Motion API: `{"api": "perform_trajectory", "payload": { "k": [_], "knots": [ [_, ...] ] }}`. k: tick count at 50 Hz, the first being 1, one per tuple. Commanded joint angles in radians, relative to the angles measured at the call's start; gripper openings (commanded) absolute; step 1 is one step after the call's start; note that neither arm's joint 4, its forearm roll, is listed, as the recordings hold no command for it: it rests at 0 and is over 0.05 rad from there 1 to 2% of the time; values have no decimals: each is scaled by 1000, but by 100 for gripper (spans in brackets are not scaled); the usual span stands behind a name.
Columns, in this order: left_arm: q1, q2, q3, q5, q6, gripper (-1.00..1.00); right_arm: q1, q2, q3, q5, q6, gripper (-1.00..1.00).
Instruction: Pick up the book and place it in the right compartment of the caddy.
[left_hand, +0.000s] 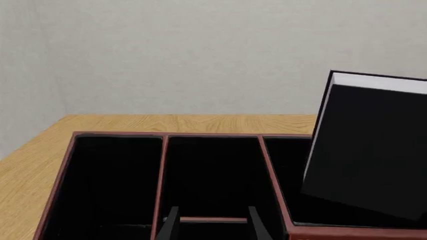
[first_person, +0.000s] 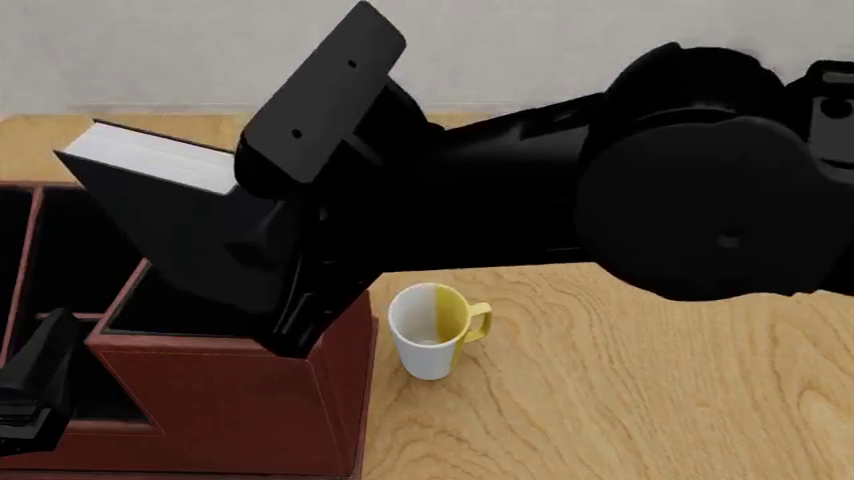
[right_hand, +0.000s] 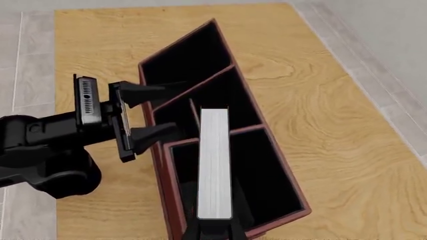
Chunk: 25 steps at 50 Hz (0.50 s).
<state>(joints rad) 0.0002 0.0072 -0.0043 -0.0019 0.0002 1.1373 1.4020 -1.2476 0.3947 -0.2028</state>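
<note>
The book (right_hand: 215, 165) has black covers and a pale grey-white page edge. My right gripper (right_hand: 215, 231) is shut on it and holds it tilted, its lower end inside the right compartment (right_hand: 267, 185) of the reddish-brown caddy (right_hand: 275, 150). In the front view the book (first_person: 147, 160) leans left over the caddy (first_person: 227, 400). In the left wrist view the book (left_hand: 367, 150) stands in the widest bay (left_hand: 287, 170). My left gripper (left_hand: 215, 225) is open and empty at the caddy's near wall, by the near middle bay.
A white-and-yellow mug (first_person: 430, 330) stands upright on the wooden table just right of the caddy. The right arm (first_person: 601, 200) spans the front view. The left arm (right_hand: 47, 150) lies beside the caddy's long side. Three smaller bays (left_hand: 113, 185) are left of the divider.
</note>
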Motion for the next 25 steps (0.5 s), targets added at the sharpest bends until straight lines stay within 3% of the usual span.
{"api": "perform_trajectory", "payload": {
  "k": [1, 25],
  "knots": [
    [0, 0, 0, 0, 0, 100, -5, 11, 26, -43, 37, -100],
    [0, 0, 0, 0, 0, 100, -41, 36, 46, -87, 52, -100]
  ]
}}
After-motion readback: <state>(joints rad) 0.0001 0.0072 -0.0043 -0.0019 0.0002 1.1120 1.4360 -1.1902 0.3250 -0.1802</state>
